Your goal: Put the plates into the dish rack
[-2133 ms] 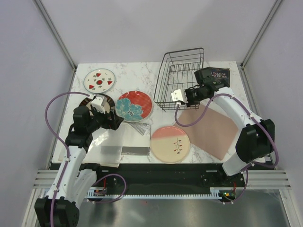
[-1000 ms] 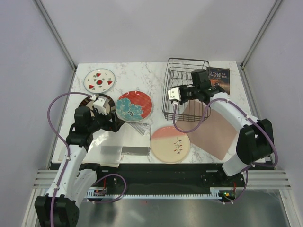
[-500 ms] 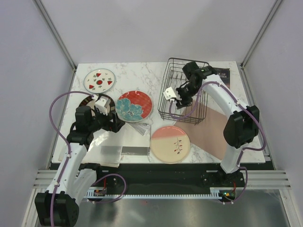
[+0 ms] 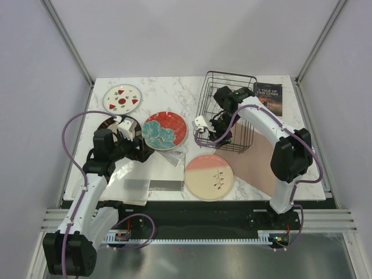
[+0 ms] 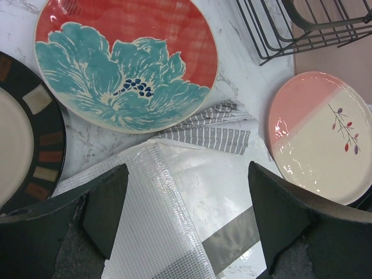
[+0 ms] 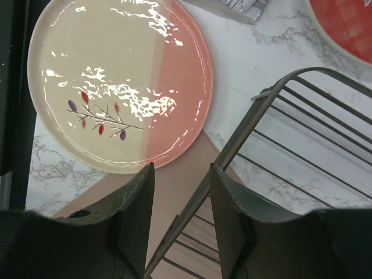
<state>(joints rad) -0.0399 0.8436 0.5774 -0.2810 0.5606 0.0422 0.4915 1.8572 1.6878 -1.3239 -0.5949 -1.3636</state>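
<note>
The black wire dish rack (image 4: 229, 110) stands at the back right with no plate in it. My right gripper (image 4: 210, 135) reaches over it to its near left rim. In the right wrist view the right gripper (image 6: 182, 168) is open, its fingers either side of the rim wire (image 6: 256, 125), with a gap left of the wire. Below lies the pink-and-cream plate (image 6: 116, 81). The red plate with a teal flower (image 4: 165, 129), the white plate (image 4: 122, 97) and the dark-rimmed plate (image 5: 23, 145) lie on the left. My left gripper (image 5: 187, 174) hangs open above a clear bag.
A dark book (image 4: 268, 96) lies right of the rack. A pinkish-brown mat (image 4: 261, 163) lies under and in front of it. The clear plastic bag (image 4: 139, 180) and a striped paper (image 4: 170, 157) sit near the front left, by my left gripper (image 4: 140, 153).
The rack has gone from tilted to level and shifted. My right arm swung over the rack, its gripper moving left and nearer while its jaws opened part way. The left arm barely moved.
</note>
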